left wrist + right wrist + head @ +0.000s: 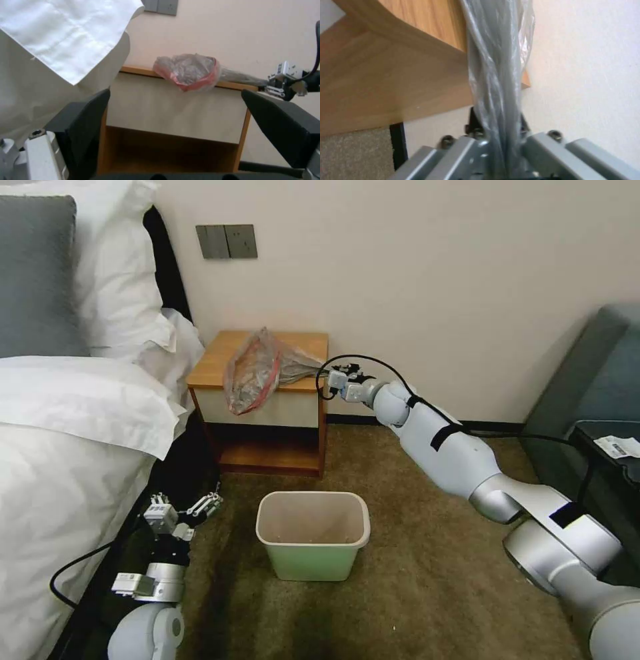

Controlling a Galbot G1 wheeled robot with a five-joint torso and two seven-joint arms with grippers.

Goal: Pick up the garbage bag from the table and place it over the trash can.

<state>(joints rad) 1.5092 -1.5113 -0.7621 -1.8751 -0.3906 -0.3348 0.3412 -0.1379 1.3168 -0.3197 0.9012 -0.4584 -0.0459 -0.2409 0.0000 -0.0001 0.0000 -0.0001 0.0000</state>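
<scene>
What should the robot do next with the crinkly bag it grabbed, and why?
Probably lift it up and away from the table. The right gripper is shut on the bunched tail of the garbage bag, but the rest lies on the tabletop, its red rim drooping over the front edge. The trash can waits on the carpet below, and the left gripper hangs open beside the bed.

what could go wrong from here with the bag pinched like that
The right tool is shut on a twisted tail of the garbage bag, far from its red-banded mouth, so opening it over the trash can may be hard. The bag drapes over the table front edge and might snag or stretch when pulled. The left tool waits open beside the bed.
</scene>
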